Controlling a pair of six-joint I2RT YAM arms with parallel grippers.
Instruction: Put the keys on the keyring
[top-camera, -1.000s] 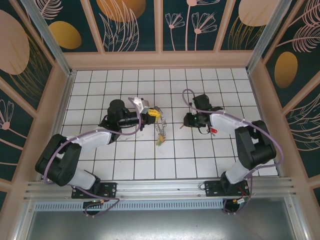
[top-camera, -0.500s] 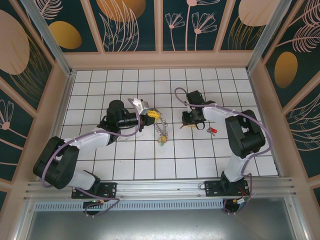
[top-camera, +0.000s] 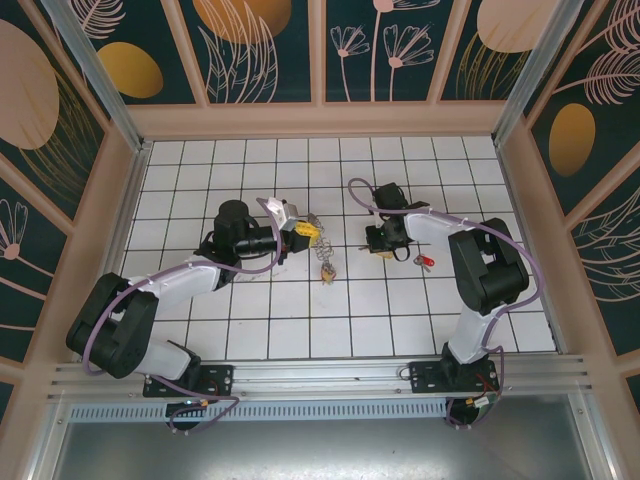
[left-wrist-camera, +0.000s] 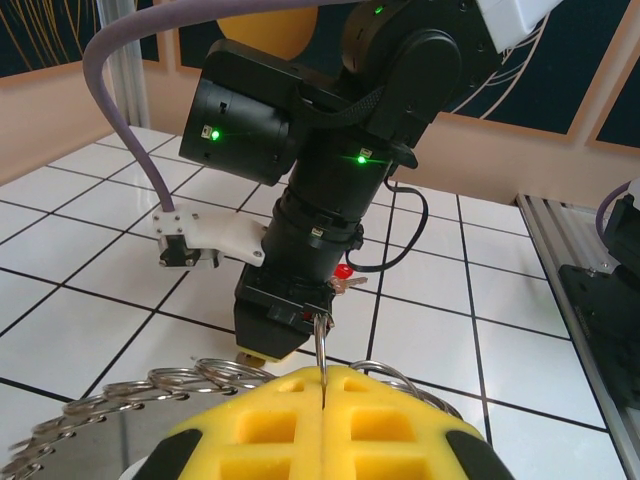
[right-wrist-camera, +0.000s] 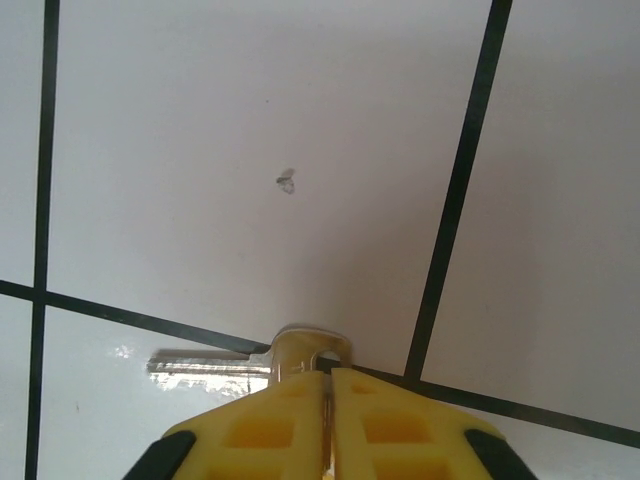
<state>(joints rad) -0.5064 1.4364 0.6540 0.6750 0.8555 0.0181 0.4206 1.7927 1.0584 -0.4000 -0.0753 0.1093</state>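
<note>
My left gripper (top-camera: 305, 231) is shut on the keyring (top-camera: 322, 256), whose silvery loops dangle below it over the tiles. In the left wrist view the yellow pads (left-wrist-camera: 260, 430) pinch a thin wire loop (left-wrist-camera: 322, 345) standing upright, and the beaded hoop (left-wrist-camera: 90, 412) curves off to the lower left. My right gripper (top-camera: 381, 247) points down at the floor; its pads (right-wrist-camera: 270, 425) are closing on the head of a silver key (right-wrist-camera: 300, 352), the blade lying left along the tile. A red-headed key (top-camera: 427, 262) (left-wrist-camera: 345, 274) lies on the floor just right of that gripper.
The right arm (left-wrist-camera: 330, 190) stands close in front of the left gripper, about one tile away. White tiled floor (top-camera: 300, 320) lies bare toward the near edge. Wooden walls (top-camera: 320, 120) bound the cell at the back and both sides.
The right gripper has shifted a little left and its jaws are closing on the silver key. The dangling keyring has drawn up slightly; the left gripper stays shut.
</note>
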